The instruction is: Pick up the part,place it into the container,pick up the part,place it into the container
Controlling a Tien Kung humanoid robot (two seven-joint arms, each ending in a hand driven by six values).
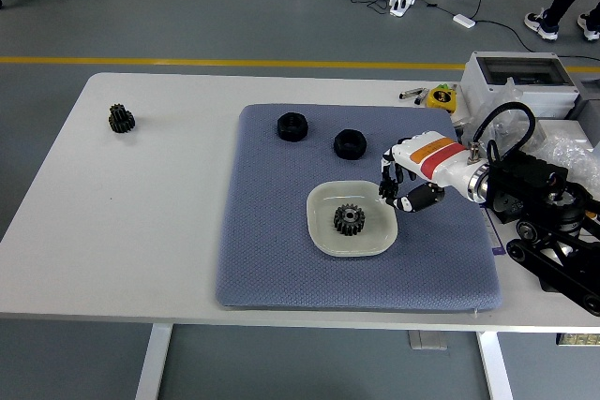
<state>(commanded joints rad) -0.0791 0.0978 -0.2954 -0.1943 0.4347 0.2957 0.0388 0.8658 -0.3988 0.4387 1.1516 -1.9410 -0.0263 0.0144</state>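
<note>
A pale shallow dish (375, 231) sits on the grey-blue mat (281, 250) and holds one dark gear (349, 219). Two black nut-like parts lie on the mat's far side, one at the left (292, 126) and one further right (350, 143). A third black part seen there earlier is now hidden behind my right hand. My right hand (403, 192), white with an orange and red stripe, hovers over the mat at the dish's right rim. Another dark gear (120, 119) lies alone on the bare table at the far left. My left arm is out of view.
A grey open box (516, 77) with plastic bags stands at the table's far right. A yellow tape measure (440, 97) and small pens lie beside the mat's far right corner. The white table (141, 213) stretches bare left of the mat.
</note>
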